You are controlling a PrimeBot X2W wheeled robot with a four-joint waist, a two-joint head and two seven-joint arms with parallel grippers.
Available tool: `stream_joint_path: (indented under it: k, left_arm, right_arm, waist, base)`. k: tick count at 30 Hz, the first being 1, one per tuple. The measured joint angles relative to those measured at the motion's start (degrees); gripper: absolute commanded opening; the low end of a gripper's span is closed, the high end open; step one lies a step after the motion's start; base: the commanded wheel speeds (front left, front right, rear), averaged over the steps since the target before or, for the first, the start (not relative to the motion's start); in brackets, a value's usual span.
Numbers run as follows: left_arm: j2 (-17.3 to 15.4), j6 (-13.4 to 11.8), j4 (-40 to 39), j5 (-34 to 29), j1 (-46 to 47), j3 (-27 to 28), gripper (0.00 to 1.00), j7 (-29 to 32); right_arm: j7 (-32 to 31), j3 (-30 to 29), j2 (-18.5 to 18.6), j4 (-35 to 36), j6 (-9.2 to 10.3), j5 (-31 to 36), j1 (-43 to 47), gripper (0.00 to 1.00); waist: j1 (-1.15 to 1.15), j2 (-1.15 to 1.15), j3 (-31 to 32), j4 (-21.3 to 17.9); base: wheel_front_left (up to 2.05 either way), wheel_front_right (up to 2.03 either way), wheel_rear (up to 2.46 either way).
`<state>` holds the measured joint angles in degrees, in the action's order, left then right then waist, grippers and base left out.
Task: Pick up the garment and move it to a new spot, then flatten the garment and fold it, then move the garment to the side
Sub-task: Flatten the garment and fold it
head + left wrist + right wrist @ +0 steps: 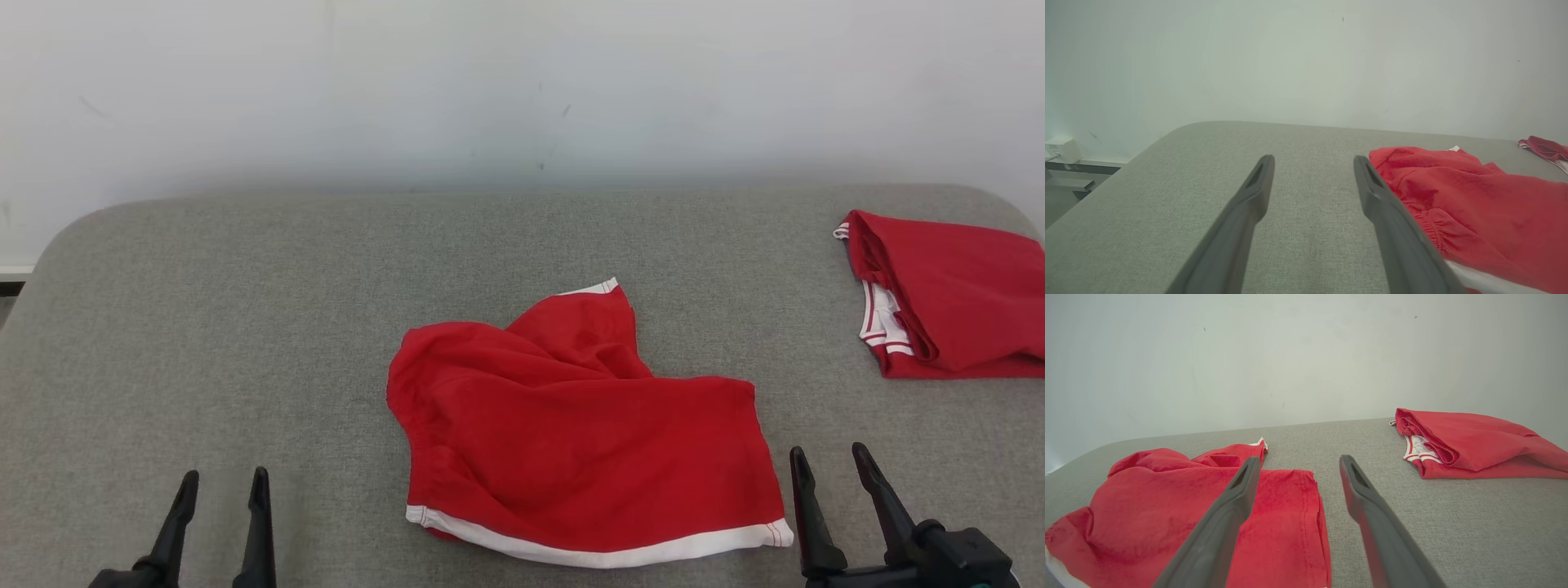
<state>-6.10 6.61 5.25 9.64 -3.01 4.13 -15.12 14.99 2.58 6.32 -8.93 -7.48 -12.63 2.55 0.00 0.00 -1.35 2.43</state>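
A pale, matte wall (522, 82), faintly scuffed, stands behind everything. In front of it spreads the surface (204, 310), broad, with rounded far corners and a cover of coarse, flecked grey weave. At its middle, toward the near edge, lies the garment (571, 441). It is soft red cloth, rumpled into a rough rectangle, with a white band along its near hem, a puckered, gathered edge on its left side and a white-tipped flap reaching toward the wall. At the far right sits a second red piece (955, 294), folded into a thick wedge, with white ribbing and thin red stripes showing at its open left side. The left end effector (226, 475) hovers at the near left, well apart from the garment, its two slim, dark, tapered fingers spread and empty. The right end effector (827, 451) stands just beside the garment's near right corner, fingers likewise parted, gripping nothing.
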Motion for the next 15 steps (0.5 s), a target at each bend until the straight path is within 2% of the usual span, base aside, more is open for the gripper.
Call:
stream_joint_path:
  k: [6,15]
  left_arm:
    - [0.3,0.51,2.2,0.03,0.75,-3.35,1.0,0.0]
    - [-1.7,0.89,10.26,2.29,5.8,-15.83,1.0,0.0]
  right_arm:
    - [0.0,-0.24,0.16,-2.32,0.0,-0.03,-0.54,1.0]
    - [0.0,-0.2,-0.02,-10.9,0.0,0.26,-4.09,1.0]
  waist:
    - [0.0,0.0,-0.67,-0.37]
    - [0.0,0.0,-3.18,-1.5]
  base:
    - [0.0,0.0,0.0]
    - [0.0,0.0,0.0]
